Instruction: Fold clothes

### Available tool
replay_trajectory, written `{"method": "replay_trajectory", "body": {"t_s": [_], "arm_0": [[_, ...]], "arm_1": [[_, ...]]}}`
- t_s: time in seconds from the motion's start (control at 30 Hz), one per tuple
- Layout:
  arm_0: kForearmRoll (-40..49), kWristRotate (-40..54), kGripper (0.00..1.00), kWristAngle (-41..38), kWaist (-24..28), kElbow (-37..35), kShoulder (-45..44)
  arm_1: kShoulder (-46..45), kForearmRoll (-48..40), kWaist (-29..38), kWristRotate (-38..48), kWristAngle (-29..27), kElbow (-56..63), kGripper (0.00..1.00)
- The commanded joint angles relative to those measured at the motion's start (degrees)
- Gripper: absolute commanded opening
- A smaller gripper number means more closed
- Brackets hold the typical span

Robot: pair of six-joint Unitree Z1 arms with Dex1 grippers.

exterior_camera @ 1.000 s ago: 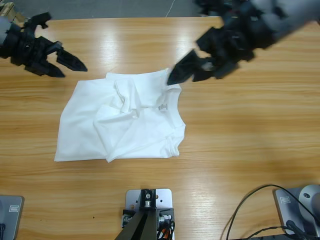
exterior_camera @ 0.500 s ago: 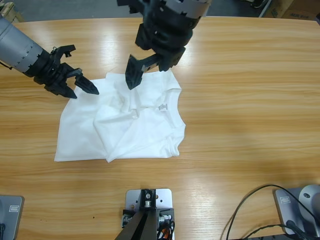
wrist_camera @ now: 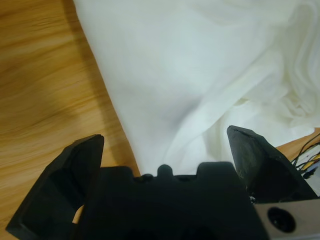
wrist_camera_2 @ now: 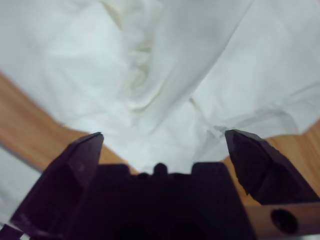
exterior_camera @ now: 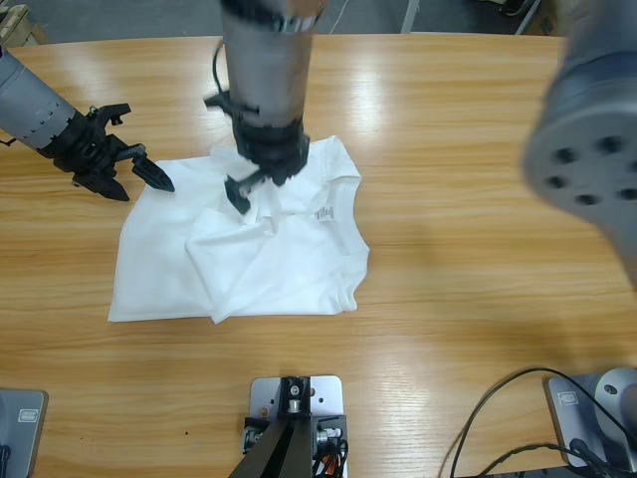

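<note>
Wooden table point(exterior_camera: 478, 149) runs under both of our arms, its pale grain bare on all sides of the work. Our right gripper point(exterior_camera: 244, 189) hangs over the crumpled upper middle of the white T-shirt point(exterior_camera: 269, 269), jaws spread apart with nothing between them; its wrist view shows only bunched cloth just ahead of the tips, with table edge beyond. Our left gripper point(exterior_camera: 149, 177) sits at the shirt's upper left corner, jaws likewise apart and empty, the cloth's edge running directly in front of it and bare wood to one side.

Outward from the 2 tools, the T-shirt lies roughly at the table's middle, rumpled, with 1 flap thrown loosely across the body and the small neck label point(exterior_camera: 323, 213) showing just beyond the right gripper. We judge the folding barely begun: no neat crease is visible, neither gripper has cloth, and the garment probably needs flattening or a firm grasp at 2 points before any real fold can be made.
</note>
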Motion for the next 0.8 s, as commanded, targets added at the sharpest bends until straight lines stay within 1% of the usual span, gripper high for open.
{"method": "replay_trajectory", "body": {"t_s": [0.03, 0.2, 0.27, 0.33, 0.4, 0.43, 0.47, 0.53, 0.57, 0.63, 0.67, 0.7, 0.8], "arm_0": [[0.6, 1.6, 0.968, 0.6, 0.5, 0.8, 4.6], [0.6, 1.9, 0.968, 0.4, 0.5, 0.3, 5.5], [0.6, 2.1, 0.968, 0.3, 0.2, 0.2, 5.4], [0.6, 2.3, 0.95, 0.1, -1.2, 0.2, 5.1], [0.6, 2.4, 0.95, 0.1, -1.9, 0.2, 4.1], [0.6, 2.5, 0.95, 0.1, -2.0, 0.3, 3.0], [0.5, 2.8, 0.95, 0.1, -2.0, 0.5, 1.7], [0.5, 2.9, 0.95, 0.2, -2.0, 0.9, -1.2], [0.5, 2.9, 0.95, 0.2, -2.0, 1.0, -2.4], [0.5, 3.4, 0.95, 0.0, -2.5, 1.2, -4.3], [0.5, 3.5, 0.95, -0.1, -2.8, 1.3, -5.1], [0.5, 3.6, 0.953, -0.2, -3.4, 1.3, -5.8], [-0.1, 3.0, 0.96, 0.0, -5.2, 1.2, -6.9]], "arm_1": [[6.0, 10.9, 0.5, -0.2, -3.3, -21.5, 0.982], [4.4, 11.9, 0.5, -0.2, -4.5, -21.7, 0.955], [2.5, 12.3, 0.5, -0.6, -6.8, -21.8, 0.954], [-0.2, 12.2, 1.3, -1.8, -9.2, -22.2, 0.957], [-2.4, 11.8, 2.5, -3.9, -9.8, -24.0, 0.981], [-3.3, 11.8, 2.9, -5.2, -9.6, -24.1, 0.977], [-3.8, 11.4, 3.0, -6.9, -7.0, -24.2, 0.977], [-3.9, 11.0, 3.0, -10.2, 0.3, -24.6, 0.974], [-4.2, 11.2, 3.1, -11.3, 1.1, -24.3, 0.971], [-6.3, 12.4, 3.3, -14.8, 0.2, -23.3, 0.974], [-6.9, 12.5, 3.3, -14.9, -1.4, -23.3, 0.977], [-6.9, 12.5, 3.3, -13.3, -2.3, -23.4, 0.979], [-5.3, 11.1, 2.1, -7.7, -2.4, -23.8, 0.982]]}}
